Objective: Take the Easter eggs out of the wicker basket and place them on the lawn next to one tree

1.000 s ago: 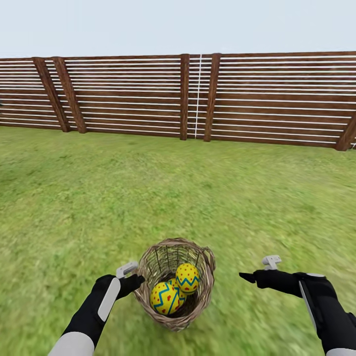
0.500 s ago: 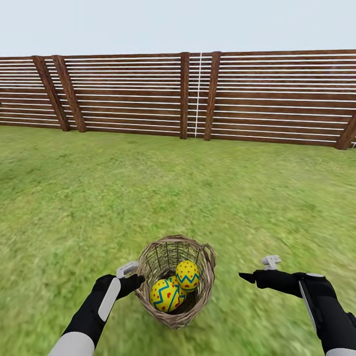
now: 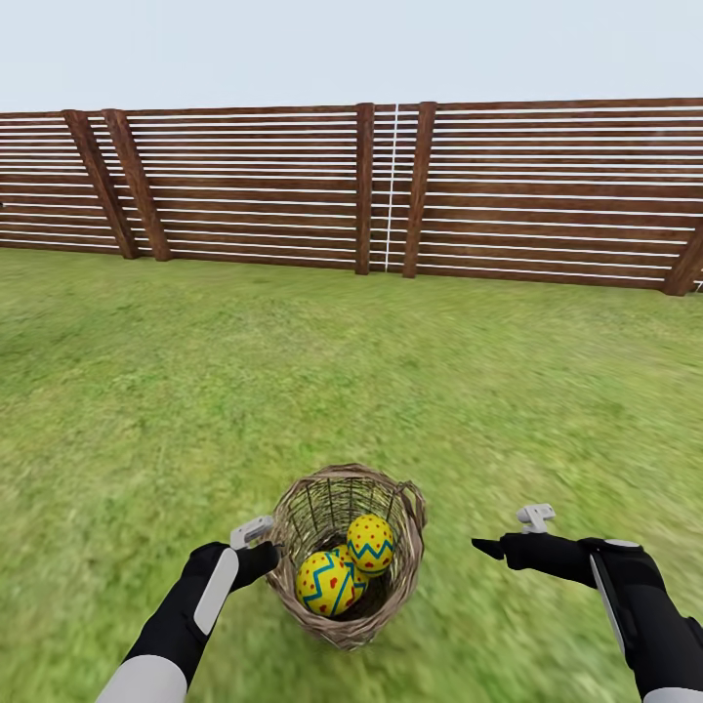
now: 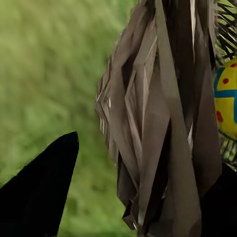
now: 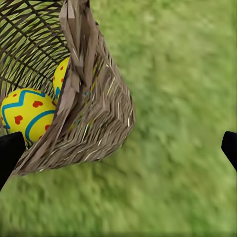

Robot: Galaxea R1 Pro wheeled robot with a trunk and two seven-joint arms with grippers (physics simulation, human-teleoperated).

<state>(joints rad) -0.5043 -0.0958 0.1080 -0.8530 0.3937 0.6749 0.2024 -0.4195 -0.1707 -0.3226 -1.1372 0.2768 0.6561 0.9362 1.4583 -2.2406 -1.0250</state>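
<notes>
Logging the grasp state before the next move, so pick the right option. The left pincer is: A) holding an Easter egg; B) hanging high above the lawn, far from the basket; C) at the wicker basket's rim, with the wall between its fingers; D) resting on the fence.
C: the left pincer sits at the wicker basket rim, and the left wrist view shows the woven wall between its dark fingers.

Rendered in bright, even daylight under a pale, featureless sky (image 3: 351,49), with no hard cast shadows or glare, smeared grass texture on the near lawn (image 3: 117,469), and crisper lines on the distant fence (image 3: 547,195).
</notes>
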